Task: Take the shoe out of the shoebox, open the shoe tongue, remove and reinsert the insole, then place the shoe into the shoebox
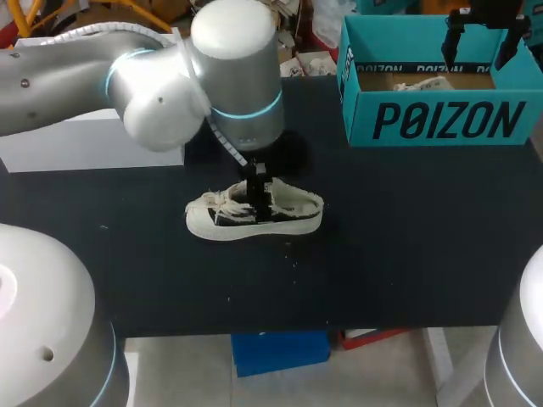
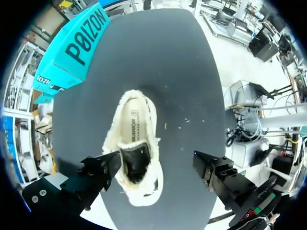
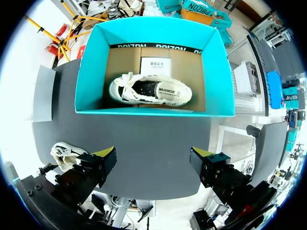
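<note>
Cream-and-black shoe (image 1: 254, 212) is out on the black table (image 1: 407, 254), sitting upright near the middle, toe toward the robot's left and well apart from the teal shoebox (image 1: 437, 119) at the far right corner. The left gripper (image 2: 156, 163) hangs straight over it with its jaws spread wide. One finger (image 2: 103, 172) is right at the dark tongue (image 2: 136, 160), though I honestly can't tell if it's touching, and the other finger is way off to the side over bare table, so it isn't gripping anything. From the left wrist view you can look down into the shoe's mouth and see the pale insole (image 2: 134, 124) lying flat inside. The right gripper (image 3: 152, 154) is up over the shoebox, also spread wide and holding nothing. A second shoe (image 3: 151, 91) lies inside the shoebox on its cardboard floor. Over on the robot's left there's a tall white block (image 1: 85, 144) on the table.
</note>
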You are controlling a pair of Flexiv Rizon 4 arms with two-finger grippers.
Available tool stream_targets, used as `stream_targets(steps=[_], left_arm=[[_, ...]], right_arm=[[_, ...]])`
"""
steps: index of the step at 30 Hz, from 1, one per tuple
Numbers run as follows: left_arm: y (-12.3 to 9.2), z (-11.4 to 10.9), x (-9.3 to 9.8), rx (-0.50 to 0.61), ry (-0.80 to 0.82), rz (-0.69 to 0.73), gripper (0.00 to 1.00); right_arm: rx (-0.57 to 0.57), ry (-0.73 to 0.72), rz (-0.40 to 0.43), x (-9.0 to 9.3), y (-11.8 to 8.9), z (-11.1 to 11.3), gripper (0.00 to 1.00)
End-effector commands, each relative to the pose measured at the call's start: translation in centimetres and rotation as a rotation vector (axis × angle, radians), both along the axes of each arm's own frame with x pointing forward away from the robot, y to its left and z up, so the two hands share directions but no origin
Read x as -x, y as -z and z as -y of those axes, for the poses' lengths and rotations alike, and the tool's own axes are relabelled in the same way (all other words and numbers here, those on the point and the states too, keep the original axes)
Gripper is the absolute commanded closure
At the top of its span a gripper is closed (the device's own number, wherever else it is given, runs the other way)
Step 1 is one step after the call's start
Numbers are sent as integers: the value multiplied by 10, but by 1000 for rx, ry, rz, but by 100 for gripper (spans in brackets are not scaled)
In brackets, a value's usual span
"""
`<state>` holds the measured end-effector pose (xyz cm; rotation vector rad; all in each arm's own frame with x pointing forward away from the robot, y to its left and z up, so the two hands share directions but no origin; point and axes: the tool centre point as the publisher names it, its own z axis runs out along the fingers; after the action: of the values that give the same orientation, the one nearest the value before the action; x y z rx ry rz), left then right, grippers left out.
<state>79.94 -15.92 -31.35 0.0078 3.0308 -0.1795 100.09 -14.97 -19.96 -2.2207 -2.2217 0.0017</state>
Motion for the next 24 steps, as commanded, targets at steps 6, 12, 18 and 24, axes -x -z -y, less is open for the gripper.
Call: stream_targets(steps=[6, 12, 18, 24], left_arm=[[-50, -76, -2, 279, -34, -95, 0], [-53, -107, -5, 366, -53, -105, 0], [-53, -117, -8, 398, -66, -141, 0], [-53, -117, -8, 398, -66, -141, 0]], right_arm=[[0, 0, 0, 0, 0, 0, 0], [0, 0, 0, 0, 0, 0, 0], [0, 0, 0, 0, 0, 0, 0], [0, 0, 0, 0, 0, 0, 0]])
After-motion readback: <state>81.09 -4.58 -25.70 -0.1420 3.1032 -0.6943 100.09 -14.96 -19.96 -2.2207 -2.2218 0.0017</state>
